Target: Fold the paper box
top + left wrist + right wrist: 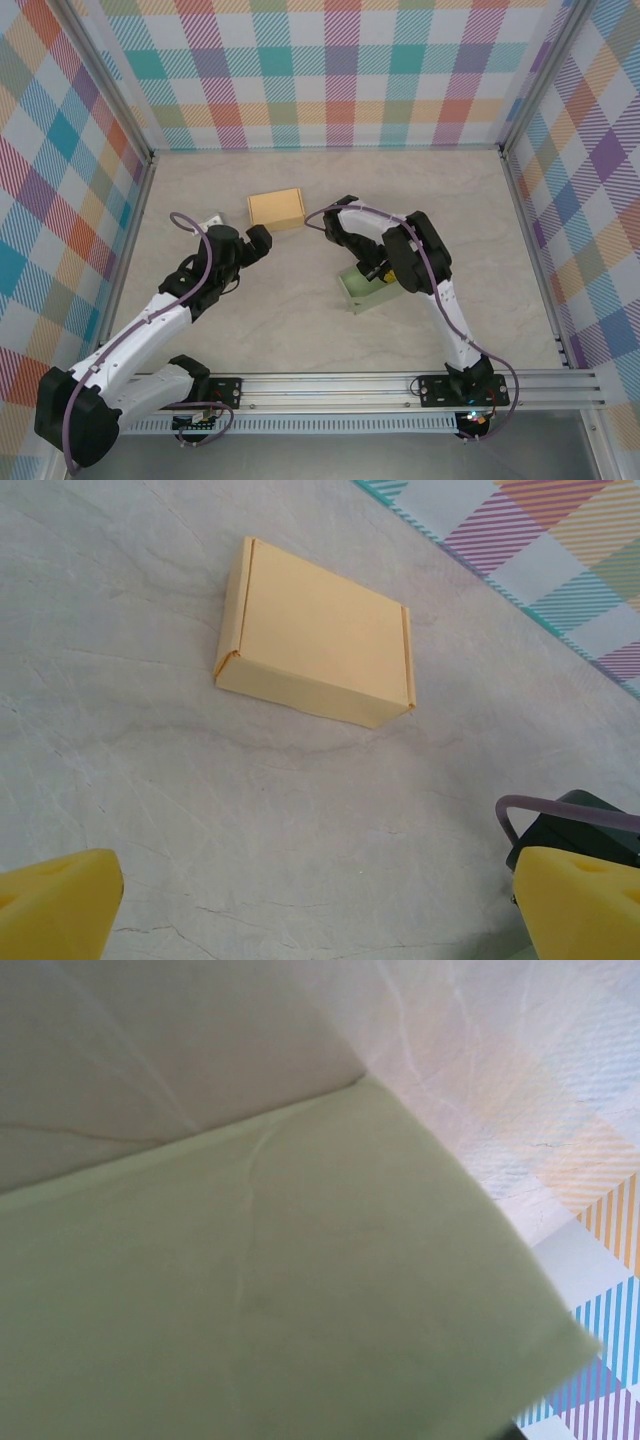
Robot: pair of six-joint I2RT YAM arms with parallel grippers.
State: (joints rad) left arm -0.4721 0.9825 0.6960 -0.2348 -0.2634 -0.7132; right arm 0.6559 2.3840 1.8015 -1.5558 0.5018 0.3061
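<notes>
Table point(300, 330): pale marbled top, checked walls on three sides.

Tan box point(276, 208): closed, lying flat at the far middle of the table. In the top view its long axis runs left-right, with the right end slightly farther from the arm bases. In the left wrist view one long side wall faces the camera.

Green box point(356, 290): right of centre, nearer the bases and well apart from the tan box. It is partly covered by the right arm. Its visible long edge runs left-right, with the right end tilted away. A flat green panel sits very close in the right wrist view.

Left gripper point(262, 238): just beside the tan box on its near-left, not touching; yellow pads point(55, 905) spread wide.

Right gripper point(375, 274): over the green box, fingers pressed together; cannot tell whether they pinch cardboard
</notes>
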